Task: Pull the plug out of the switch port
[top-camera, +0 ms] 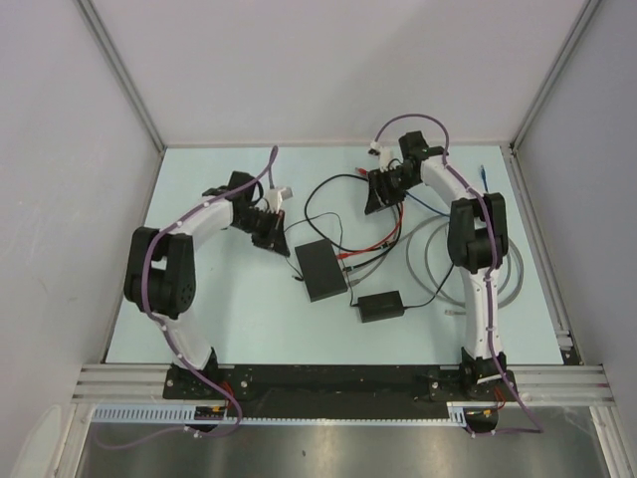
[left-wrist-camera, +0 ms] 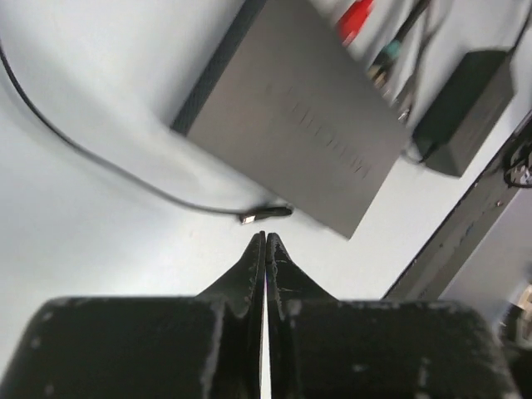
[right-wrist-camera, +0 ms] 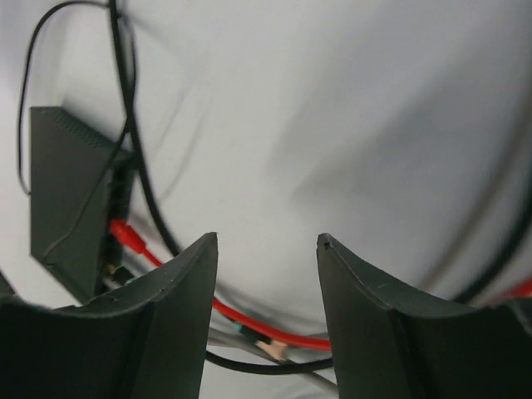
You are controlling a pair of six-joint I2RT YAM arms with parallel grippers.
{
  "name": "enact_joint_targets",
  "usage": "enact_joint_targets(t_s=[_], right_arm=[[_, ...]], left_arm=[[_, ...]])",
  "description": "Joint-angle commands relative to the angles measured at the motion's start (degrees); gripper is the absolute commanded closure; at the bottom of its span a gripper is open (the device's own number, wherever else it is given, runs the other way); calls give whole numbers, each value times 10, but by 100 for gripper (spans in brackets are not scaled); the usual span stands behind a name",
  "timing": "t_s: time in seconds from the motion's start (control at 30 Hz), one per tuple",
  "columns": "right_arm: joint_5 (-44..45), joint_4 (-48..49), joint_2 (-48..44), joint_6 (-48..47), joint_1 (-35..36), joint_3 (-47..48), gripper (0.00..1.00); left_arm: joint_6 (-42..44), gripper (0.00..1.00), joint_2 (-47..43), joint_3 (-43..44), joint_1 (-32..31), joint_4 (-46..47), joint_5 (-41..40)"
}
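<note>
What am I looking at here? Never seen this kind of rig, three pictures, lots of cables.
Two small robot arms, bolted at the near edge of a table. The top picture looks down from above and behind: left arm, right arm. The other two come from cameras on the wrists, each showing its own two fingers. On the table lie a flat black box, a smaller power brick, a red cable, a grey cable coil and a small plug beside the box. The left gripper is shut on nothing; the right gripper is open and empty.
</note>
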Motion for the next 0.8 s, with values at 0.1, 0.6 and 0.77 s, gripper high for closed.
enact_joint_targets(t_s=[0.1, 0.6, 0.77], right_arm=[[-83, -25, -46, -25, 36, -48, 50], [-148, -58, -26, -41, 60, -50, 52], [-164, -57, -26, -41, 60, -54, 52]], left_arm=[[-24, 100, 39, -19, -9, 17, -24], [12, 100, 240, 241, -32, -33, -46], [15, 100, 290, 325, -36, -41, -36]])
